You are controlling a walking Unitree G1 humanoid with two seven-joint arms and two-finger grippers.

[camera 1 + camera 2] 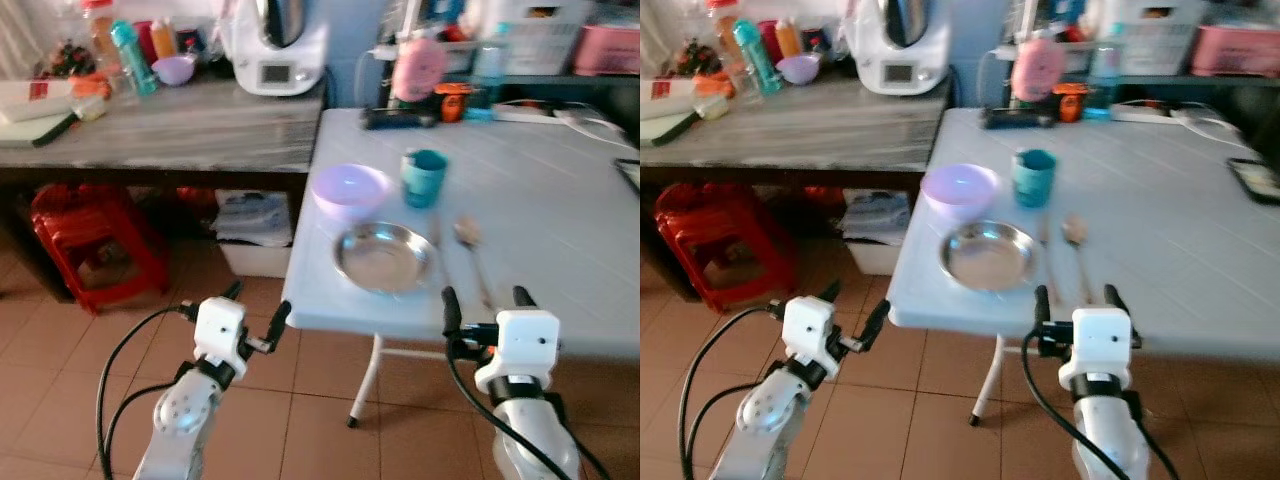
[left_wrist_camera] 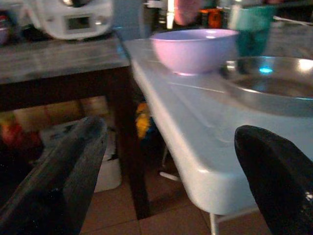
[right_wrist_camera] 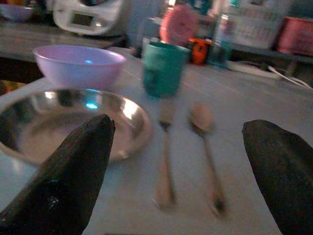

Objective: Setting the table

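The white tabletop carries a steel plate, fork and spoon at its three o'clock. The right hand, spread empty, should approach low, centred on one handle.

Your head views are evenly lit and fairly bright, but soft all over, with the far clutter washed out near the top edge. Both wrist views are much dimmer. The steel plate throws small glints, the fork and spoon smear into blur, and the black fingers sit unfocused in shade.
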